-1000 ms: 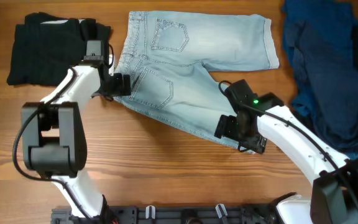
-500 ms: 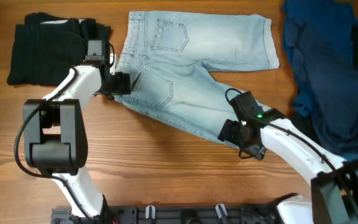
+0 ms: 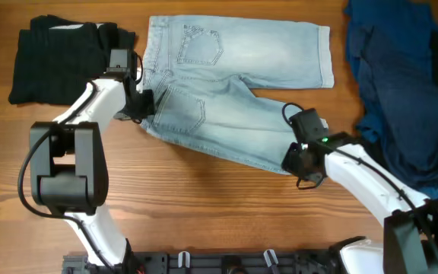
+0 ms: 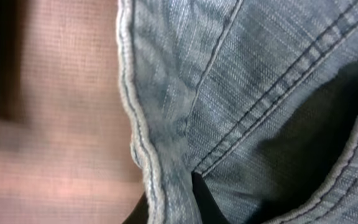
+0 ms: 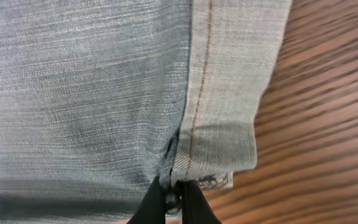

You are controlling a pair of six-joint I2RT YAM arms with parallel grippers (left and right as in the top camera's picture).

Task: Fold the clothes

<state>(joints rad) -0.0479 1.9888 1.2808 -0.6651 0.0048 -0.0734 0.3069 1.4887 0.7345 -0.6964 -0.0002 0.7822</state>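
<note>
- denim hem: right gripper [image 3: 295, 161] pinches the near leg cuff of the pale shorts [image 3: 226, 114], well right of the black garment [image 3: 52, 65].
- left gripper [image 3: 140, 103] nips their waistband just beside that garment.
- lift both together, cloth taut, onto the far leg.

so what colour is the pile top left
Black; the pile shows best in the overhead view.

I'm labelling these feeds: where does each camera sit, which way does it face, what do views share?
Overhead: above the table, facing straight down at denim shorts, black garment and navy garment; both arms show, left gripper and right gripper.
Left wrist: on the left arm, close on the shorts' waist seam; dark fingertips at bottom.
Right wrist: on the right arm, facing the shorts' leg hem; black fingertips pinching it.
Shared: the shorts appear in all three.
</note>
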